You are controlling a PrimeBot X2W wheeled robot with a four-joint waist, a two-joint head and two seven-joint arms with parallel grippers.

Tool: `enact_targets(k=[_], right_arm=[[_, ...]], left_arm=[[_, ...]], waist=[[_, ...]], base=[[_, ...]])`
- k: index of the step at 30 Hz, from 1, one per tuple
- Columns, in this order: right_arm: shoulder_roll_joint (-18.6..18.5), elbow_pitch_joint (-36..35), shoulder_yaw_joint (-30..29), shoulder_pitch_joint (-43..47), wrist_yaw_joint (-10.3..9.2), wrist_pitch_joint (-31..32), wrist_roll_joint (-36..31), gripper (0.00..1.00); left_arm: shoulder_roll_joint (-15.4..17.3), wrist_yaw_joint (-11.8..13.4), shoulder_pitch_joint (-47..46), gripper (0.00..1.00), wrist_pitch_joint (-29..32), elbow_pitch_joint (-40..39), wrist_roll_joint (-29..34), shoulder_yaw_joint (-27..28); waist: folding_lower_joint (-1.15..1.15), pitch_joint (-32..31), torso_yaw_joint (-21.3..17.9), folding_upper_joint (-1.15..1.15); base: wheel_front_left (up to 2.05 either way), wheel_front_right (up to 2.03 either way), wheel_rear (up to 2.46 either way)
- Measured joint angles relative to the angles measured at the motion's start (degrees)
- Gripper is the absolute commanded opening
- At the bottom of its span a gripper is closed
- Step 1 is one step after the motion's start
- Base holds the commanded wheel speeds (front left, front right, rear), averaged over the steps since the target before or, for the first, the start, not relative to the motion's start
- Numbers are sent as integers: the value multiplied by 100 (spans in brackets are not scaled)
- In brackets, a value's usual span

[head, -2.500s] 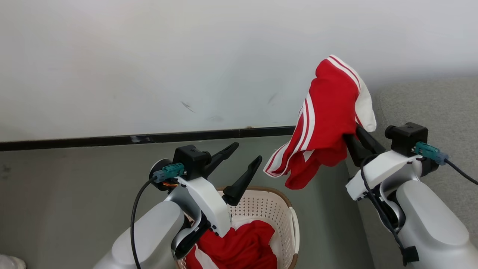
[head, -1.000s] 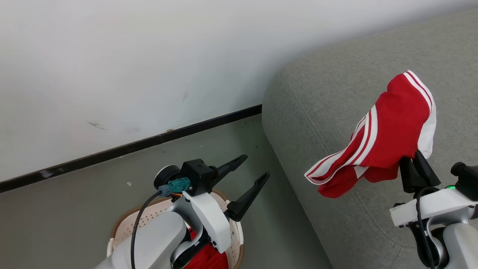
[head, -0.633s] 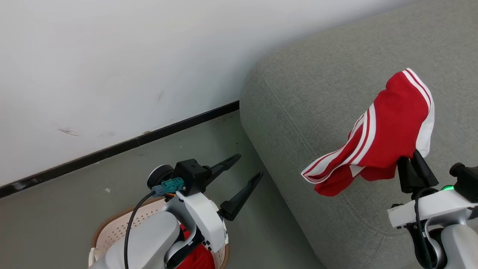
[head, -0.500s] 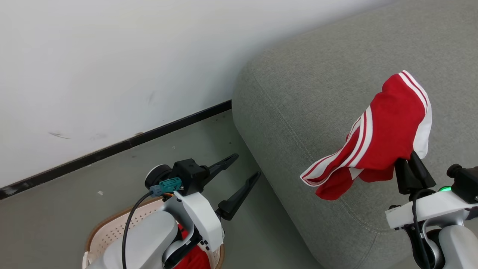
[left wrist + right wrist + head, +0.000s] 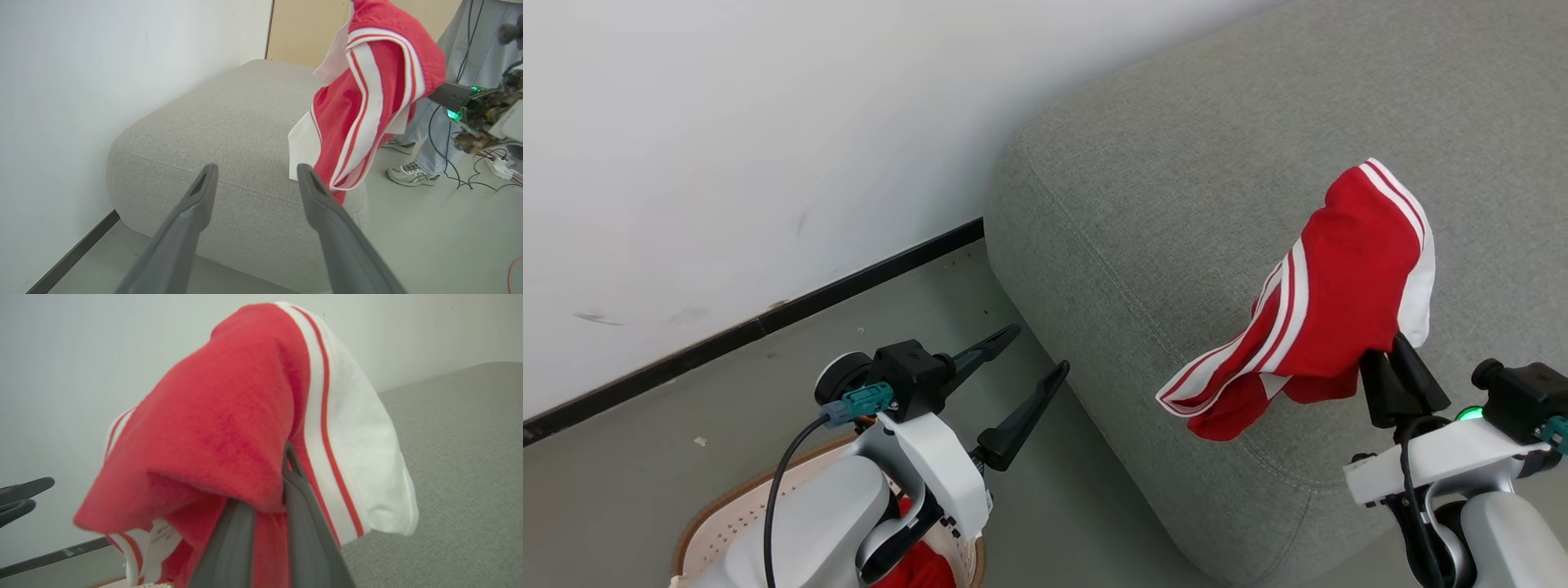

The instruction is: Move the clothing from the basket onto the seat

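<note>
The right gripper (image 5: 1398,374) is clenched on a red garment (image 5: 1339,286) with white stripes and holds it in the air above the sofa (image 5: 1160,188), over the cushion near the edge closest to the robot. The cloth drapes over the two dark fingers and hides their tips. Its lowest fold hangs close to the sofa's grey fabric, but whether it touches cannot be told. In the right wrist view a small white tag (image 5: 161,535) shows on the underside of the cloth.

The left gripper (image 5: 1040,349) is spread wide and holds nothing. It hangs over the floor (image 5: 1045,523) just beside the sofa's rounded end, fingers pointing towards that end. The basket (image 5: 727,510) stands on the floor, farther from the sofa than the left gripper and mostly hidden under the left forearm. A second red garment (image 5: 921,567) lies inside it.

A white wall (image 5: 727,122) with a dark skirting board (image 5: 768,317) runs along to the sofa's far end. In the left wrist view, past the sofa's other side, a person's shoes (image 5: 408,174) stand on the floor, with cables (image 5: 470,183) lying near them.
</note>
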Motion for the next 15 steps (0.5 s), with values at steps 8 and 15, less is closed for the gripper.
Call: enact_targets(k=[8, 15], right_arm=[[-105, 36, -136, -159, 0, 0, 16, 0], [-213, 104, -176, -398, 0, 0, 37, 0]], left_arm=[[0, 4, 2, 100, -1, -148, 57, -96], [27, 3, 5, 100, 0, -209, 67, -122]], waist=[[0, 39, -37, 0], [0, 109, -5, 0]], base=[[0, 0, 0], [0, 0, 0]])
